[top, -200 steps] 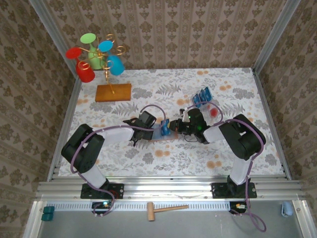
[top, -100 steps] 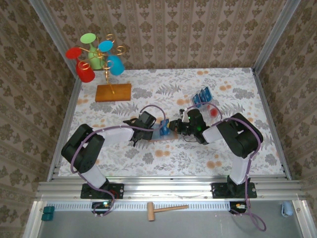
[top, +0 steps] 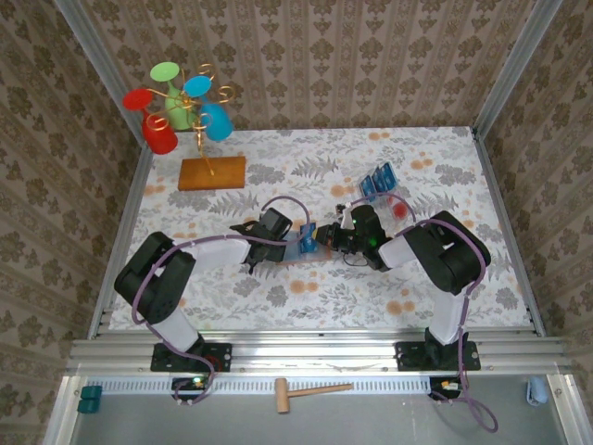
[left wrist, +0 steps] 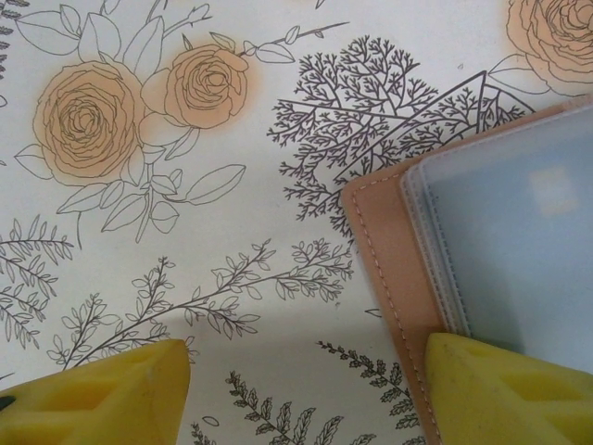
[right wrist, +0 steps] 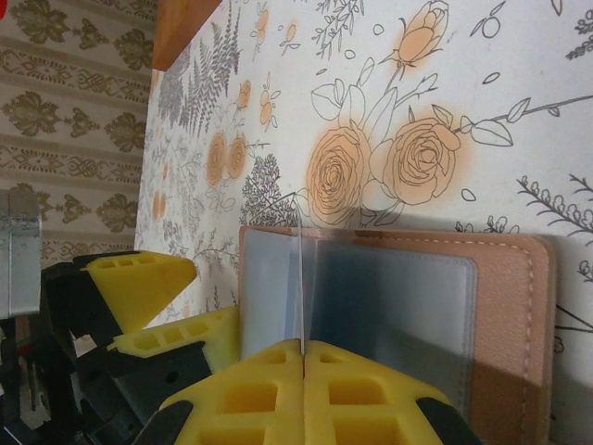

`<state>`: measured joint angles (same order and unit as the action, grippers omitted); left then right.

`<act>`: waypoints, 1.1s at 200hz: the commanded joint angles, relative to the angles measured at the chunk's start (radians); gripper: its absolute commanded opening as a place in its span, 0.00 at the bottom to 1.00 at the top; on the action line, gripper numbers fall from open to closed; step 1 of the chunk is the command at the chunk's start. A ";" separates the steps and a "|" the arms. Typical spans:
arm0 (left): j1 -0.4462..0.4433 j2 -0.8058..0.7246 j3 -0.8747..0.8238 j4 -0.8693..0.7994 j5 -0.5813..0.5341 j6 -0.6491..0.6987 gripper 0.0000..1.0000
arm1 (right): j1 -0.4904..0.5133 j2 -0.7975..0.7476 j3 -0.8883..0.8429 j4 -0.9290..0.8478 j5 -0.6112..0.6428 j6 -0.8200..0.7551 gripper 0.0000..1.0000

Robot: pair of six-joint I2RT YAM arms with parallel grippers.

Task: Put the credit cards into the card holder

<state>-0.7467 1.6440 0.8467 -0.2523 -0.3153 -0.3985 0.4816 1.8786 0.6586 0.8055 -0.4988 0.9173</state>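
No text, label, brand, number or sign can be read. The blue credit cards (top: 378, 179) near the tabletop's (top: 445, 158) far right edge carry lighter markings, too small to make out. The card holder (left wrist: 482, 250) shows only plain surfaces and stitching.

Right end effector (right wrist: 303, 357) (closed tight) pinches a credit card.

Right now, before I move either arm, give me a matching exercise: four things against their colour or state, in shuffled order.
Things:
1. left gripper
2. right gripper
3. credit cards
4. card holder

Colour or state:
a. blue
b. lying open between the two grippers
c. shut on a credit card
d. open

Pairs: 1-d, 2-c, 3-a, 4-b
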 commanded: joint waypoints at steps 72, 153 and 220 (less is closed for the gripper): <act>-0.004 -0.043 0.058 -0.041 0.039 0.006 0.73 | 0.006 0.005 -0.019 0.027 -0.006 0.003 0.00; -0.022 -0.003 0.028 -0.033 0.032 -0.007 0.72 | 0.006 -0.009 -0.017 0.033 -0.006 0.006 0.00; -0.023 0.013 0.002 -0.029 0.014 -0.014 0.71 | 0.006 0.002 -0.015 0.065 -0.012 0.026 0.00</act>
<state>-0.7654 1.6436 0.8703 -0.2794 -0.2840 -0.3962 0.4824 1.8786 0.6510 0.8219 -0.5022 0.9279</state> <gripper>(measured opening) 0.715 0.040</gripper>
